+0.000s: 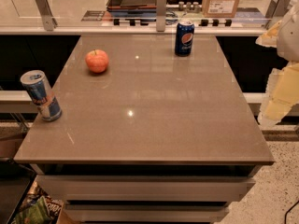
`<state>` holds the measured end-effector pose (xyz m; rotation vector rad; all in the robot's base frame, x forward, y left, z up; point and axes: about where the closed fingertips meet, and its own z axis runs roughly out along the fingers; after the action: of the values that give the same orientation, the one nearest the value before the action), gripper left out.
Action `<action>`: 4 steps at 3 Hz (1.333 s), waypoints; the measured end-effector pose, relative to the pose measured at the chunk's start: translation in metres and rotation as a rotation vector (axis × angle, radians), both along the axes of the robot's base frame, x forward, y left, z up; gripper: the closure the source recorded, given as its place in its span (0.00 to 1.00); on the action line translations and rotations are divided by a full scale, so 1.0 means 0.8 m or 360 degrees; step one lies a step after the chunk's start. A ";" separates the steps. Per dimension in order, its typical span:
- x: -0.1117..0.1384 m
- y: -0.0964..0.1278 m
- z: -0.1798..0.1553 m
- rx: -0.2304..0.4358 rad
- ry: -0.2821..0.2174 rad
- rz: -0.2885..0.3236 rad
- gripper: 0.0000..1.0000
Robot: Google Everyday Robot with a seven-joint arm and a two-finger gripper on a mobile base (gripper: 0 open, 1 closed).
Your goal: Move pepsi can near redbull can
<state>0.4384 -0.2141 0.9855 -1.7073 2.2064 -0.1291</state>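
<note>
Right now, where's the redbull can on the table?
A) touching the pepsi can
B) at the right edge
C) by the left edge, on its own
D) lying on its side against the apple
C: the redbull can stands by the left edge of the table, apart from the apple and far from the pepsi can at the far edge. The gripper is off the table, at the right of the view.

I see the pepsi can (pixel 184 37) upright at the table's (pixel 149 125) far edge. The redbull can (pixel 41 95) is at its left edge, with an apple (pixel 97 61) between them. My gripper (pixel 281 85) hangs off the right side.
</note>
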 end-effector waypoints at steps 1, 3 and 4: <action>0.000 0.000 0.000 0.0000 0.0000 0.0000 0.00; 0.021 -0.006 0.002 0.0066 -0.0098 -0.0155 0.00; 0.046 -0.005 -0.007 0.0134 -0.0160 -0.0277 0.00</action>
<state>0.4753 -0.2182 0.9796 -1.4320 2.2498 -0.1589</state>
